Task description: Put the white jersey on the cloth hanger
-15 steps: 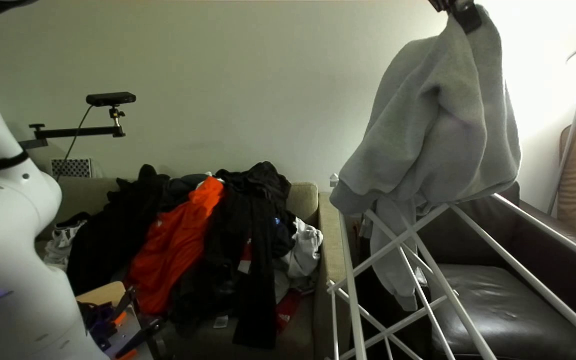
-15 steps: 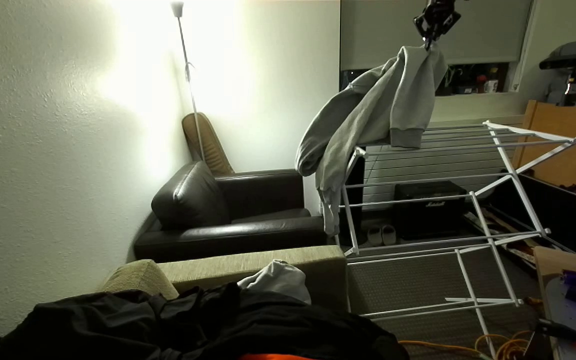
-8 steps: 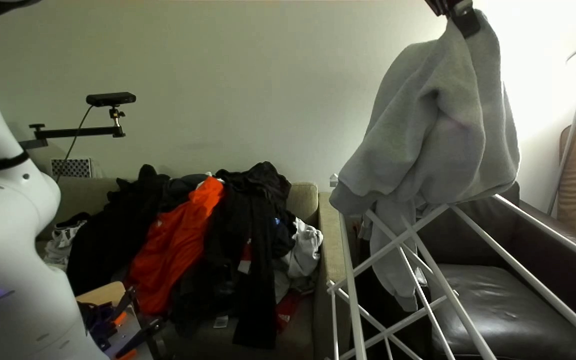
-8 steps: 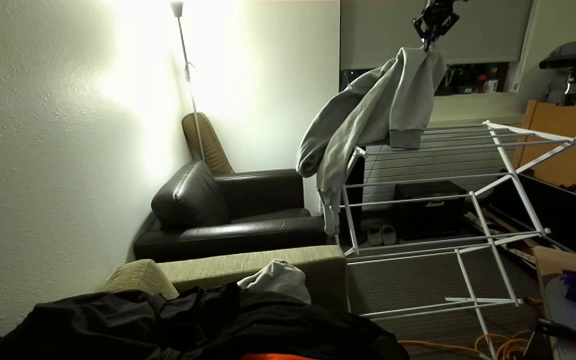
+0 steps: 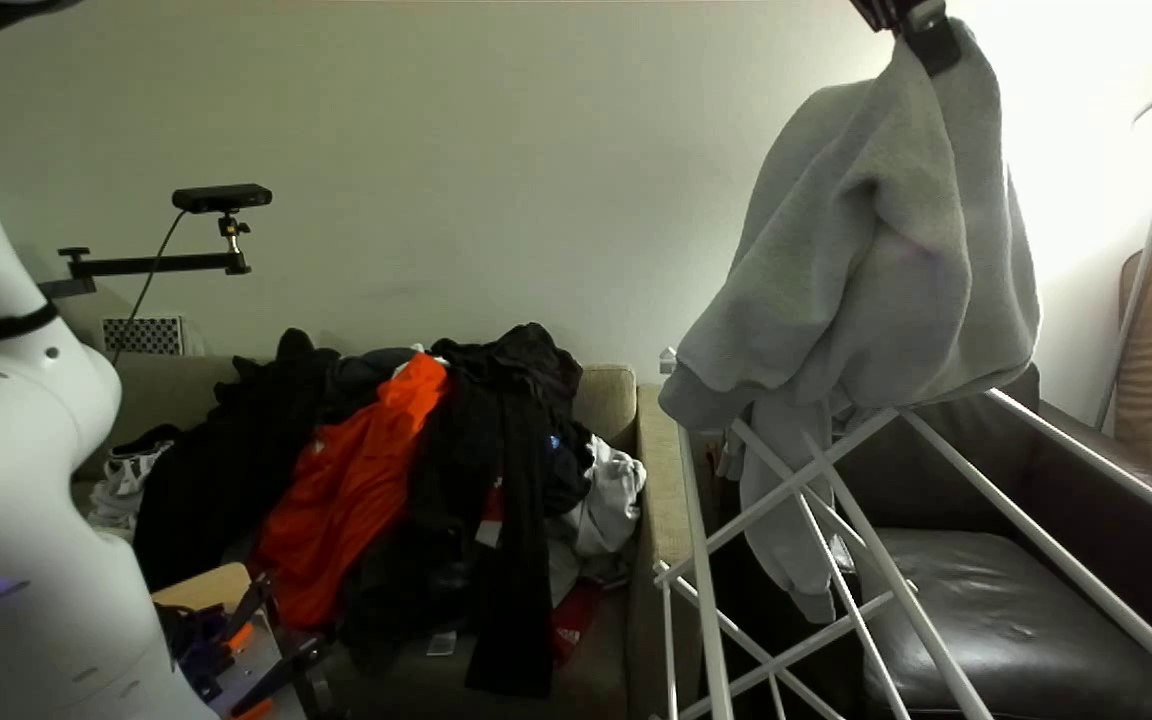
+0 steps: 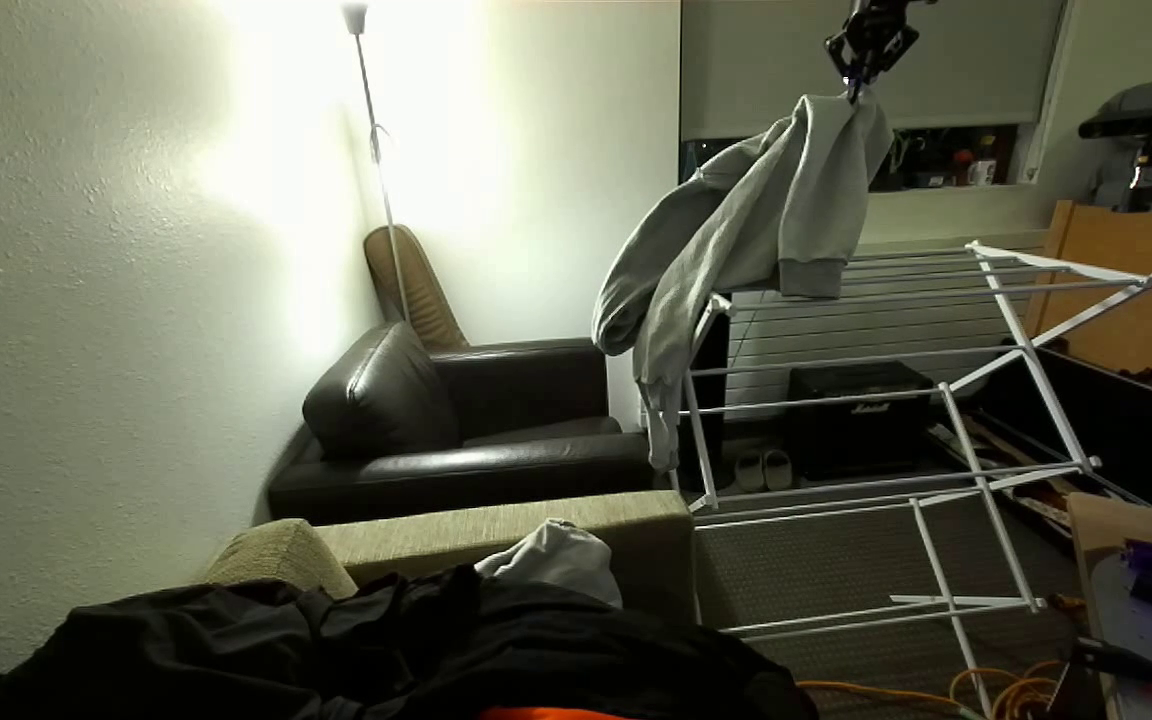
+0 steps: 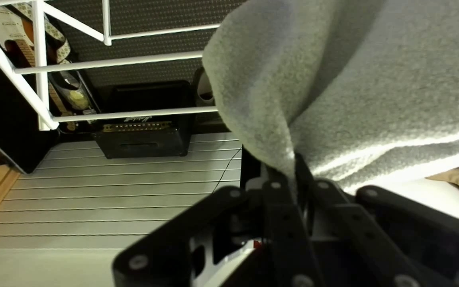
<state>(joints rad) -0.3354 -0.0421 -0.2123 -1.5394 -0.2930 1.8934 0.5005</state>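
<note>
The jersey is light grey and shows in both exterior views (image 5: 886, 280) (image 6: 826, 210). My gripper (image 6: 854, 90) is shut on its upper part and holds it up above one end of the white drying rack (image 6: 1031, 348). The jersey's lower part reaches the rack's top at that end, and one long piece hangs down past the top bars. In the wrist view the gripper (image 7: 295, 169) pinches a fold of the jersey (image 7: 405, 79), and the fingertips are partly hidden by cloth. How the cloth lies on the far bars is hidden.
A dark leather armchair (image 6: 536, 460) stands beside the rack's end. A sofa (image 5: 661, 480) bears a pile of black clothes (image 5: 496, 440) and an orange garment (image 5: 366, 480). A floor lamp (image 6: 381, 180) is in the corner. A black amplifier (image 6: 856, 415) stands behind the rack.
My gripper and the top of the jersey have sunk very slightly over the first half second. Since then nothing visibly moves, and the gripper stays shut on the cloth.
</note>
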